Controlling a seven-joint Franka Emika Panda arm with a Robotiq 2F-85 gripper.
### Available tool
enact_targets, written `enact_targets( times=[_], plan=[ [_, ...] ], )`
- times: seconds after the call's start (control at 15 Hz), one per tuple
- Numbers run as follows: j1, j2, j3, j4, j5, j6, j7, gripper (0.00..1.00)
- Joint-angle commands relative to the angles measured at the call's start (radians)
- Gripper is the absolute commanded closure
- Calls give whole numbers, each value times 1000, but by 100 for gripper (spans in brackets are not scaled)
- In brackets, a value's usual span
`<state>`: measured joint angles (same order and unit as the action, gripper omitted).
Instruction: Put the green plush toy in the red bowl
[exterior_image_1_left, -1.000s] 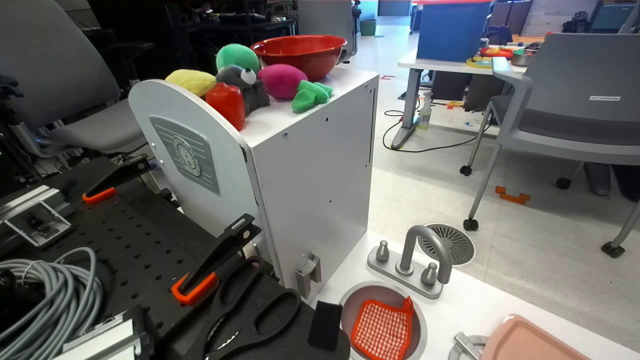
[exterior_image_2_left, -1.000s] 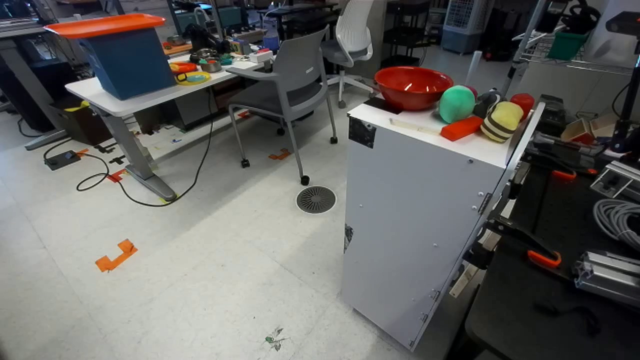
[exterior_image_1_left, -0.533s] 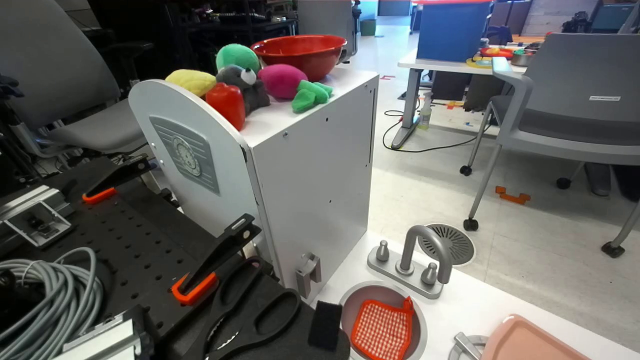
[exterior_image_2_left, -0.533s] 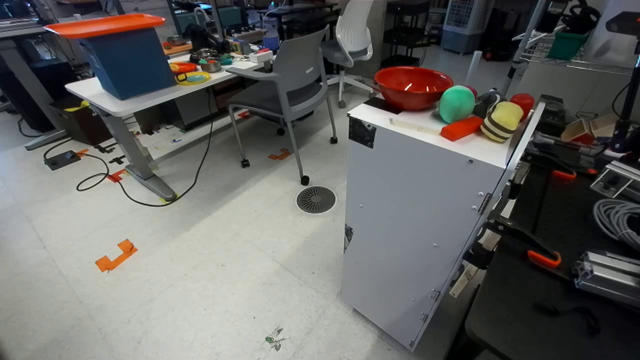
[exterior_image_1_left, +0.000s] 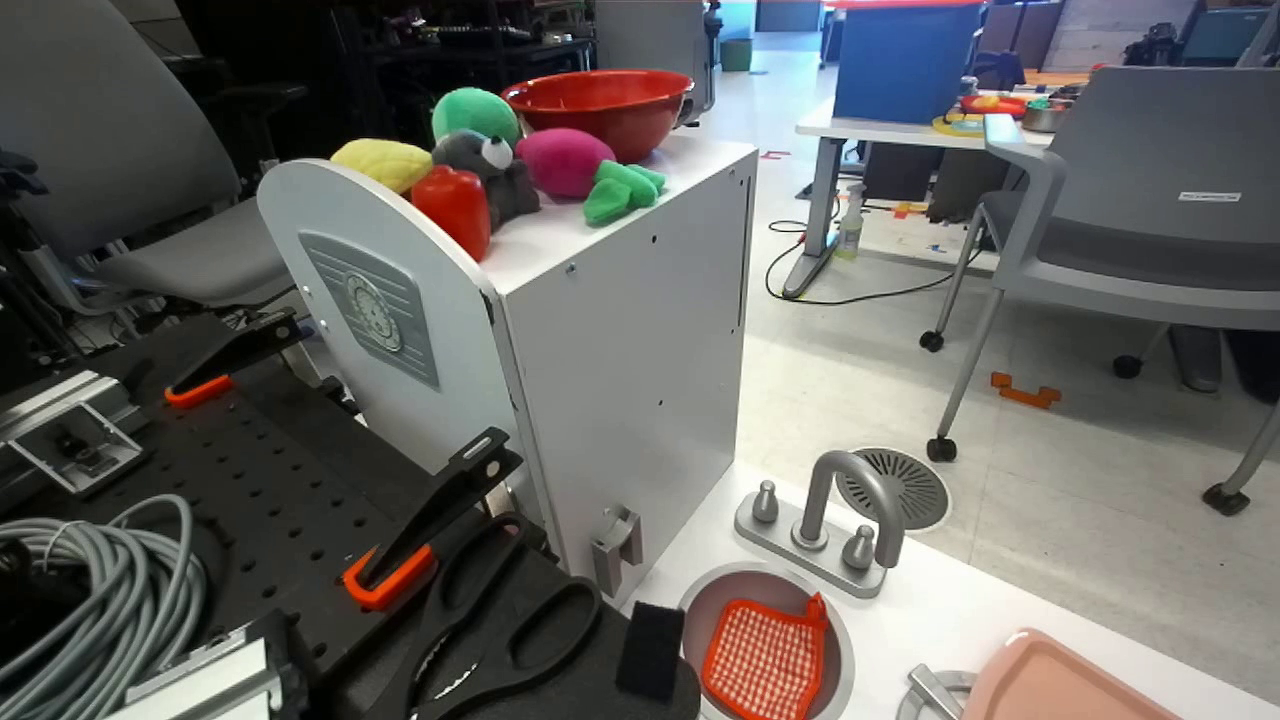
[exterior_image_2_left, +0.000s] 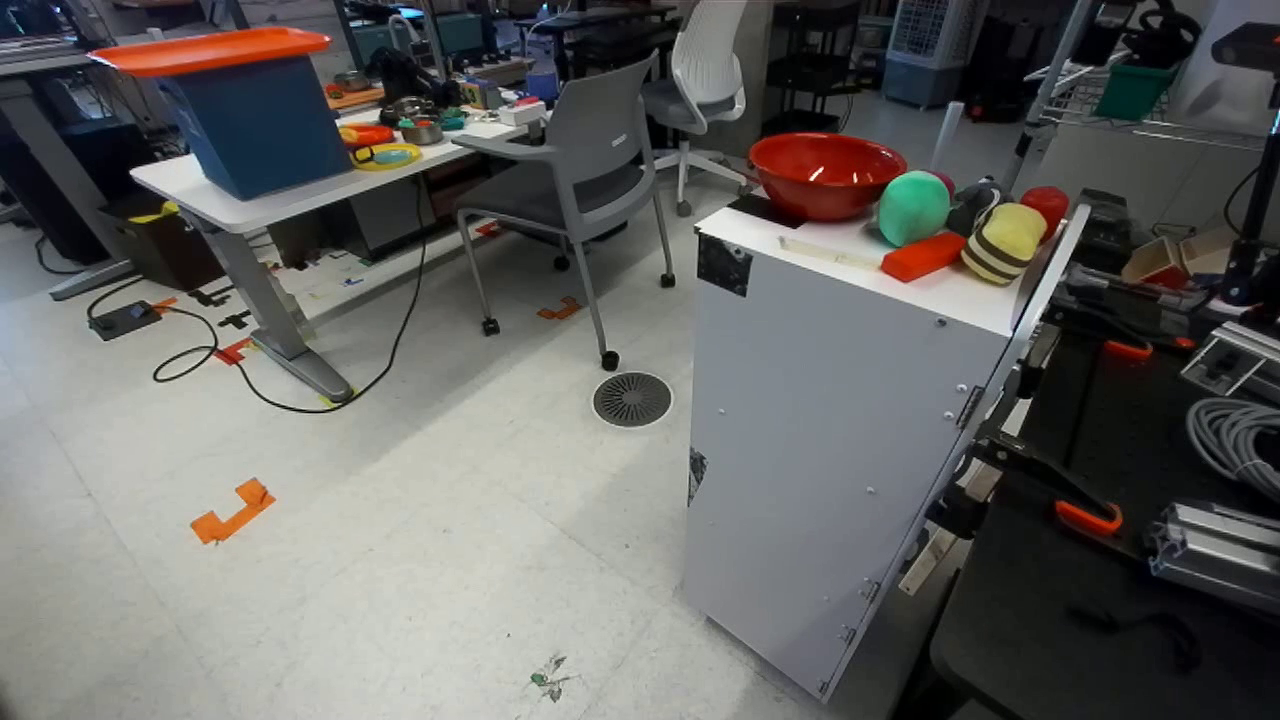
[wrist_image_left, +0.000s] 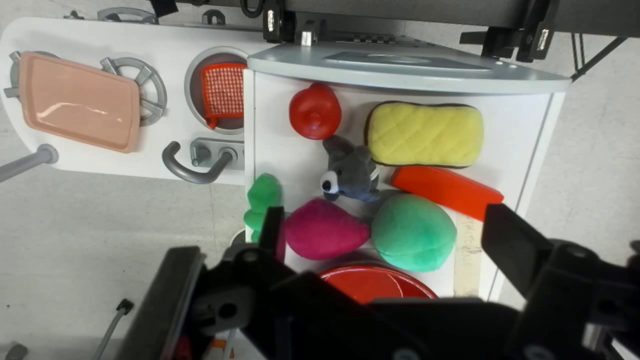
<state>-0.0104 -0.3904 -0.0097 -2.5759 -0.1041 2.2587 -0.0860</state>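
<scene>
The green plush toy (wrist_image_left: 414, 233) is a round, soft light-green ball in the wrist view, lying on the white cabinet top. It also shows in both exterior views (exterior_image_1_left: 476, 117) (exterior_image_2_left: 913, 208). The red bowl (exterior_image_1_left: 610, 120) stands beside it in both exterior views (exterior_image_2_left: 825, 180). In the wrist view only part of the bowl's rim and inside (wrist_image_left: 377, 282) shows, the rest hidden behind the gripper. My gripper (wrist_image_left: 386, 229) is wide open and empty, above the toys. Its fingertips appear either side of the pink and green plushes. The gripper is out of the first exterior view.
A pink plush with green leaves (wrist_image_left: 325, 230) sits close beside the green toy. A grey plush (wrist_image_left: 351, 170), yellow plush (wrist_image_left: 425, 134), orange-red block (wrist_image_left: 447, 190) and red pepper (wrist_image_left: 315, 111) lie nearby. The cabinet's raised panel (wrist_image_left: 410, 67) borders the top. A faucet (wrist_image_left: 200, 172) stands lower.
</scene>
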Motion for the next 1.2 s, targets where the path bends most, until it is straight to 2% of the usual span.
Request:
enact_targets(
  times=[0.0,0.67,1.13],
  plan=[
    [1,0,-1,1,0,-2,0,0],
    [1,0,-1,1,0,-2,0,0],
    [-9,10,-26,15,6,-5,-17,0]
  ],
)
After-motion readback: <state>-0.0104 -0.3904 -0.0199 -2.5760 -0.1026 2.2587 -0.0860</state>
